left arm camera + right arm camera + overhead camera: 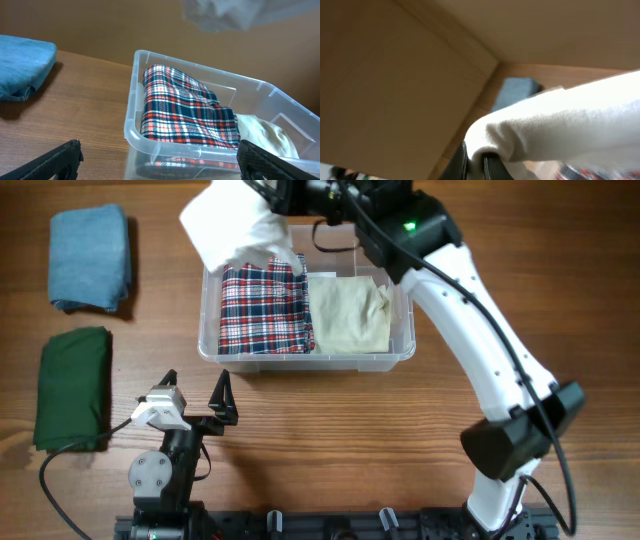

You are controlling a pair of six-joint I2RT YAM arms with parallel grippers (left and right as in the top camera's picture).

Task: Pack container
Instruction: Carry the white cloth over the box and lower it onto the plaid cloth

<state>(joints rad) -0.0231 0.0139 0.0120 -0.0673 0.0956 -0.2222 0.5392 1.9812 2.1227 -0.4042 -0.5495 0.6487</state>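
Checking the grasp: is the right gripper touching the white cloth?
Touching. The right wrist view shows a fold of the white cloth pinched in the shut right gripper.

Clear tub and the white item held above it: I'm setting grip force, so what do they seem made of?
The clear rectangular tub looks like glossy, rigid plastic; plaid cloth shows through its wall. The white item in the right gripper looks like soft, matte knit fabric; it drapes and bunches.
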